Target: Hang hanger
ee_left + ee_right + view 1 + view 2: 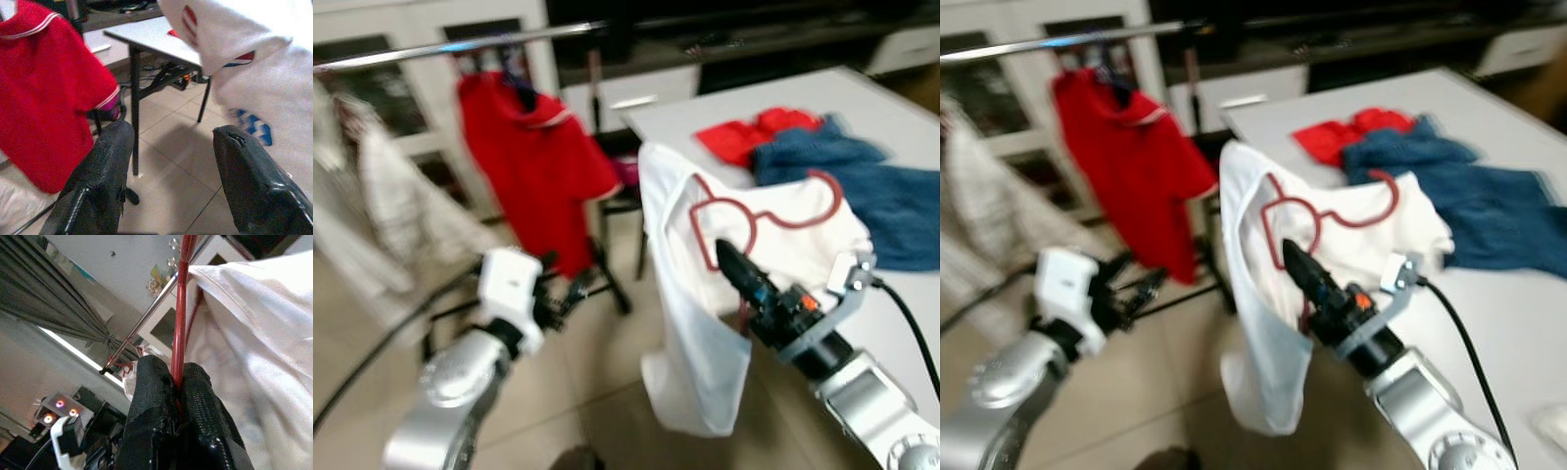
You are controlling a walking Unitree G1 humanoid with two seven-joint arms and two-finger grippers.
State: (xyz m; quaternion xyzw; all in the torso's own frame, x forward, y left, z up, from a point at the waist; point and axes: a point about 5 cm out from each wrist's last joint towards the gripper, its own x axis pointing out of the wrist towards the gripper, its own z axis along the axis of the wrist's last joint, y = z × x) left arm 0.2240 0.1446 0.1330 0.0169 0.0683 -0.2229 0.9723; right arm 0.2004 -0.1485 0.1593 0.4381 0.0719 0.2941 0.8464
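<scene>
Right tool (1295,257) clamped on red hanger (1332,217) inside white shirt (1263,362); left tool (171,181) wide apart.

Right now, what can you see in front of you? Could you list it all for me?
Hanger: one, red, held by the right gripper, carrying the white shirt.
White shirt: one, white, draped on the hanger, hanging down beside the table's edge.
Rail: one, silver, across the upper left.
Red shirt: one, red with white trim, hanging on the rail.
Pale garments: two, whitish, on the rail's far left, blurred.
Table: one, white, on the right.
Red cloth: one, red, lying on the table.
Blue cloth: one, blue, lying on the table beside the red cloth.
Left gripper: one, black fingers, open, low on the left above the tiled floor.
Right gripper: one, black fingers, shut on the hanger.
</scene>
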